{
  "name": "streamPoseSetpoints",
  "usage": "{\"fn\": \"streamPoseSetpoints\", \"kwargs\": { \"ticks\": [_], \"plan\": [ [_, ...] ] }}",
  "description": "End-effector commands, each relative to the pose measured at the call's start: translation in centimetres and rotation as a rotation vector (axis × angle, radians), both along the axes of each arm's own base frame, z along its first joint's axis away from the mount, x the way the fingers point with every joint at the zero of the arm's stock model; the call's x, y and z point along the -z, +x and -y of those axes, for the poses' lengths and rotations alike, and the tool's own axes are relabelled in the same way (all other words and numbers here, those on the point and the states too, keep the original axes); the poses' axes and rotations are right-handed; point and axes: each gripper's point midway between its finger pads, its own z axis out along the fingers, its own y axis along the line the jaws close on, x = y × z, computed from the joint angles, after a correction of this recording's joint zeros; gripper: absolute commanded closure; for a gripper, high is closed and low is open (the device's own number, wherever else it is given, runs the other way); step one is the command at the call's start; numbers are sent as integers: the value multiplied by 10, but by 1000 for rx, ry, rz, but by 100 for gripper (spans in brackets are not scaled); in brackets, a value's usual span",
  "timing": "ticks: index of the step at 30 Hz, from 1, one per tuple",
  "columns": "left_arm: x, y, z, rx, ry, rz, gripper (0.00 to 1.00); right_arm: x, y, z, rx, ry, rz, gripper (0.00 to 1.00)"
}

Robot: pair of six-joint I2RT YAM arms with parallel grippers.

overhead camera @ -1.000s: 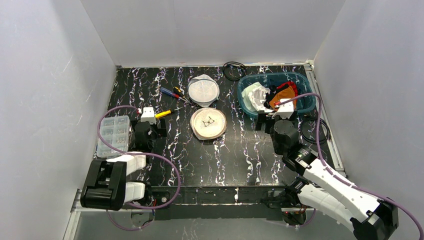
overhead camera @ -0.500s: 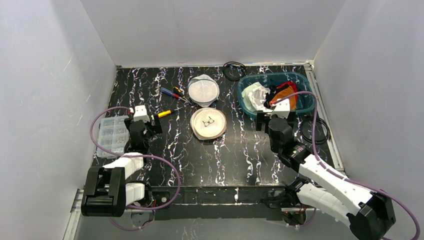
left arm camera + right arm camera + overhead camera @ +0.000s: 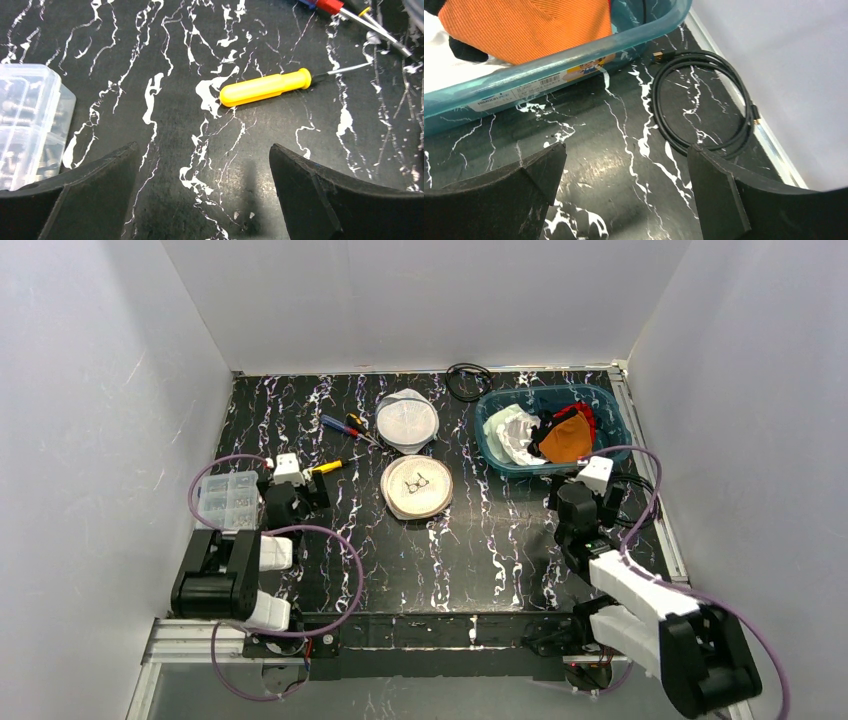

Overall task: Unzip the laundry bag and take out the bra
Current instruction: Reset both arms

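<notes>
A round white mesh laundry bag (image 3: 407,421) lies at the middle back of the black marble table. Just in front of it lies a second round white piece (image 3: 416,486) with a beige rim and a small black mark on top. I cannot tell which thing here is the bra. My left gripper (image 3: 298,496) (image 3: 203,147) hovers low over bare table at the left, open and holding nothing. My right gripper (image 3: 590,502) (image 3: 626,147) is at the right, in front of the teal bin (image 3: 549,70), also open and holding nothing. Both are well away from the bag.
The teal bin (image 3: 487,440) holds white, black, red and orange cloth (image 3: 529,25). A black cable coil (image 3: 704,100) lies right of my right gripper, near the table's edge rail. A yellow screwdriver (image 3: 265,87), more screwdrivers (image 3: 345,425) and a clear plastic box (image 3: 25,125) lie near my left gripper.
My right gripper has drawn back from the front of the bin, moving right and toward the near edge. The left arm has shifted a little. Both stayed open.
</notes>
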Motion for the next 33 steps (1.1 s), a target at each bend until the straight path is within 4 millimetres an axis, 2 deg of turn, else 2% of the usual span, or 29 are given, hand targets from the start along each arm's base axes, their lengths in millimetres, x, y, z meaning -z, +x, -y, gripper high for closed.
{"fn": "streamPoseSetpoints", "kwargs": {
  "ticks": [1,3,5,8,13,15,18,19,22,25,33],
  "plan": [
    [-7,10,-3,-9,12,89,1,6,31,-13,-44,74,68,1],
    [-6,10,-8,-49,-3,70,1,20,33,-4,9,49,61,1],
    [-7,9,-12,-75,-4,81,1,22,40,-1,4,26,79,1],
    [-7,8,-18,-113,-2,81,2,15,56,-10,-96,27,133,1],
    [-7,11,-18,-111,4,69,1,7,54,-14,-169,2,200,1],
    [-6,13,-16,-100,6,59,1,8,59,-23,-224,-5,185,1],
    [-6,14,-16,-98,6,56,2,23,69,-40,-369,-55,154,1],
    [-5,13,-16,-98,5,55,1,23,69,-40,-363,-52,172,1],
    [-6,13,-15,-96,5,56,2,28,63,-17,-234,-12,209,1],
    [-5,12,-16,-96,5,54,1,35,73,-7,-146,-8,160,1],
    [-6,13,-15,-95,5,56,1,39,79,-2,-136,18,135,1]
  ]
}}
